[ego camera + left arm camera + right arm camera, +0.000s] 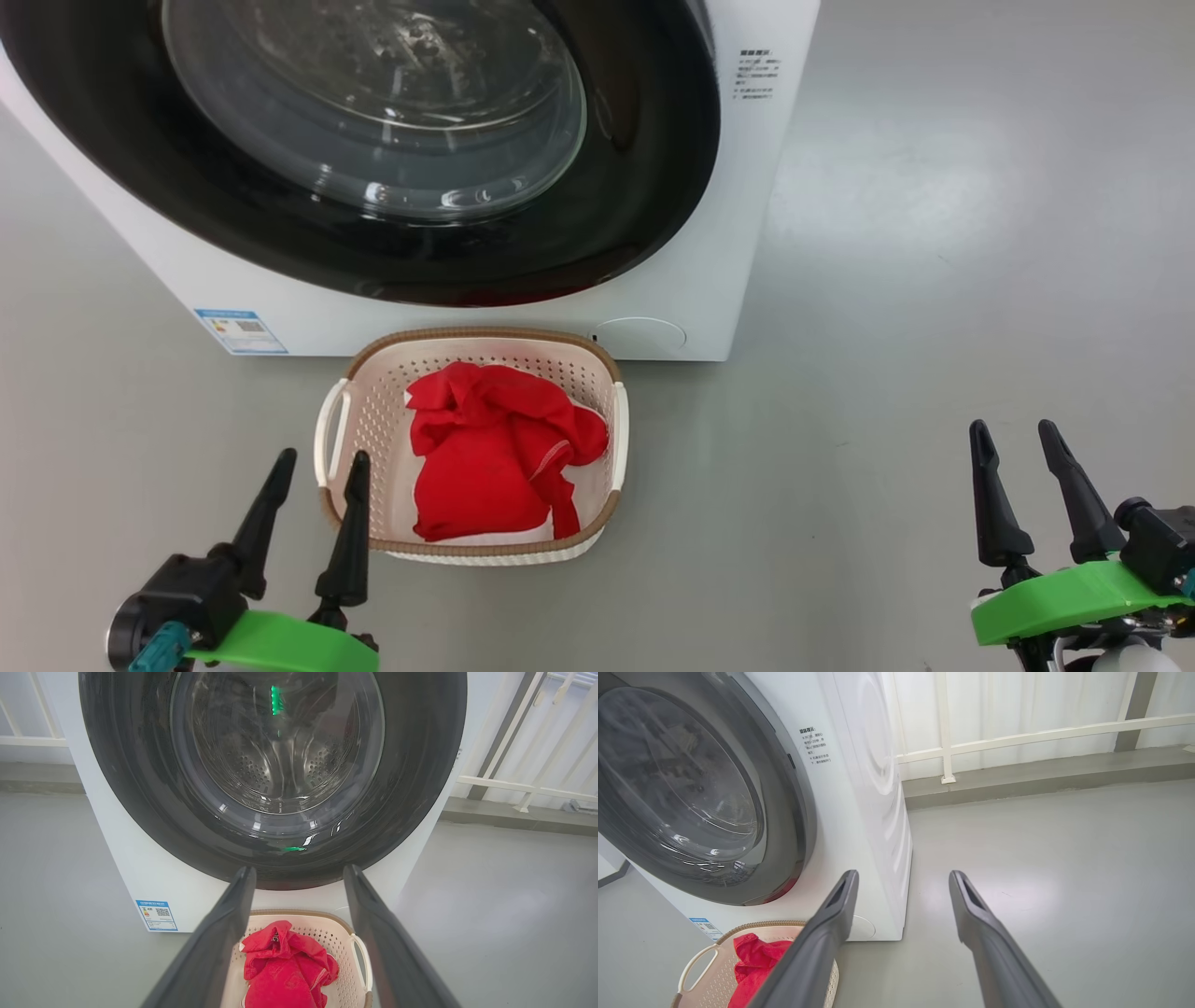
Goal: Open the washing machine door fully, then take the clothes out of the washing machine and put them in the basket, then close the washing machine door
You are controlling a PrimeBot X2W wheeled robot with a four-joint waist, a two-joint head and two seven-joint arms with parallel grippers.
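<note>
The door (644, 140) looks shut flush against the washing machine (719, 280), and the red clothes (495, 457) lie heaped in the basket (373, 411) on the floor just in front of it. What seems left is making sure the latch has caught. The left gripper (322, 457) and right gripper (1013, 427) hang low with fingers apart, holding nothing. If a push is needed, press on the black ring, not the glass, and keep both arms clear of the basket
</note>
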